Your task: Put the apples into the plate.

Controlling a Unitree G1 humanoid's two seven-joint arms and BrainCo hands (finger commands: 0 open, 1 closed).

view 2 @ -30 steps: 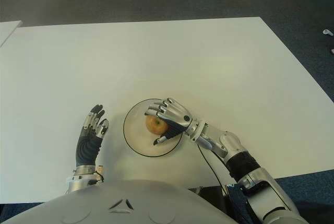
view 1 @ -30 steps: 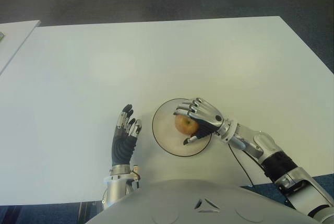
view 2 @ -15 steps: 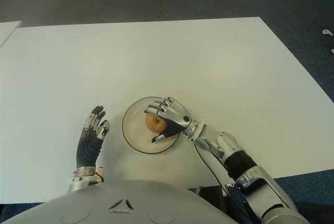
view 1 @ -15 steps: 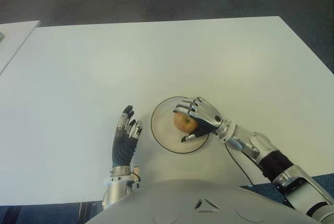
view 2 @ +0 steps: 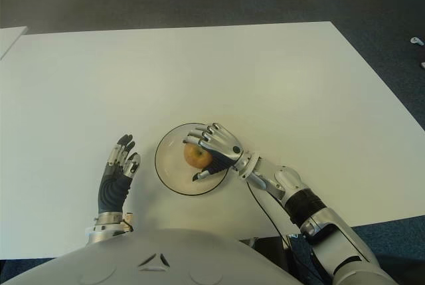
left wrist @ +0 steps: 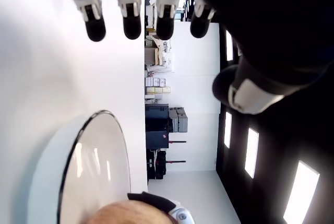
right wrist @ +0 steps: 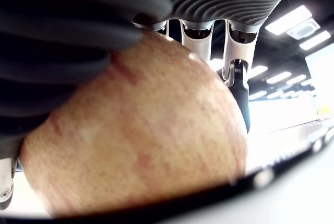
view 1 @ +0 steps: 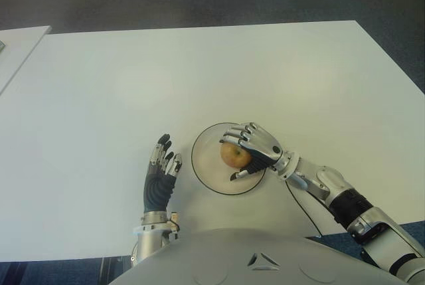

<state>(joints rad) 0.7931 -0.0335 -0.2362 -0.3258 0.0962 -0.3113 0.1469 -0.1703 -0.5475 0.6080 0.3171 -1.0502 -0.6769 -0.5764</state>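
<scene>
A yellow-red apple (view 1: pixel 232 158) sits in the round clear plate (view 1: pixel 204 165) with a dark rim, near the front of the white table (view 1: pixel 212 72). My right hand (view 1: pixel 246 152) reaches in from the right and is curled over the apple, fingers across its top and thumb at its near side. In the right wrist view the apple (right wrist: pixel 141 130) fills the palm. My left hand (view 1: pixel 166 159) shows just left of the plate, fingers spread and holding nothing. The left wrist view shows the plate (left wrist: pixel 88 172) beyond the straight left fingers (left wrist: pixel 125 20).
A second white table (view 1: pixel 20 46) shows at the far left. Dark carpet runs beyond the table's far and right edges, with a small white object (view 2: pixel 416 41) on it. A thin black cable (view 1: pixel 299 205) lies under my right forearm.
My right hand, with the apple under it, has edged slightly to the left, and the plate has shifted a little left with it. The left hand has hardly moved.
</scene>
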